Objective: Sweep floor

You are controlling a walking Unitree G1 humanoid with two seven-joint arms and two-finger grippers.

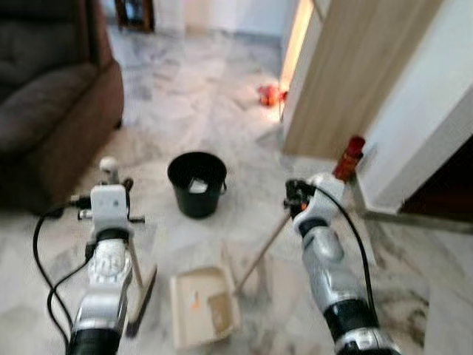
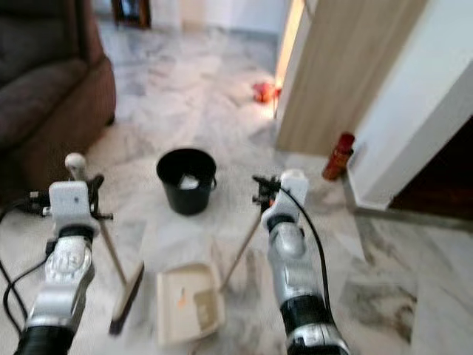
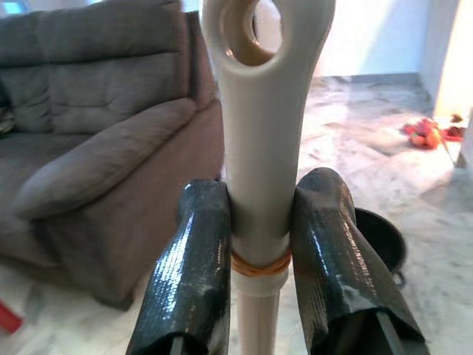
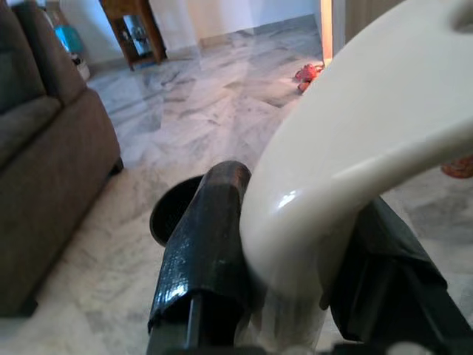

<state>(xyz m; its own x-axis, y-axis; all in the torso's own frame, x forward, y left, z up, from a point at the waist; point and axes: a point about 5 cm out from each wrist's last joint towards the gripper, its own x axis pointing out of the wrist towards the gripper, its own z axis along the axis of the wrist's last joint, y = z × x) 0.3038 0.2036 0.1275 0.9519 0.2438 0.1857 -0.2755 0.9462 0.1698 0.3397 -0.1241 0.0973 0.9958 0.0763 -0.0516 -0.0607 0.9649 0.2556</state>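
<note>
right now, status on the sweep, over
Left tool shut on broom handle; right tool shut on dustpan handle. Dustpan on floor, scraps inside. Black bucket ahead, sofa left.

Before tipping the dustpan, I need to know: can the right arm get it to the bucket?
Probably yes: bare floor lies between the dustpan, held by the right gripper, and the bucket.

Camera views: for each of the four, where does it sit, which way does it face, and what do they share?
Left eye view: head, looking down at both arms, dustpan, black bucket.
Right eye view: same head, same scene; brush on the floor, red bottle.
Left wrist view: along the left end effector clamping the brush handle, facing the sofa.
Right wrist view: along the right end effector gripping the dustpan handle.
Shared: bucket, sofa.
</note>
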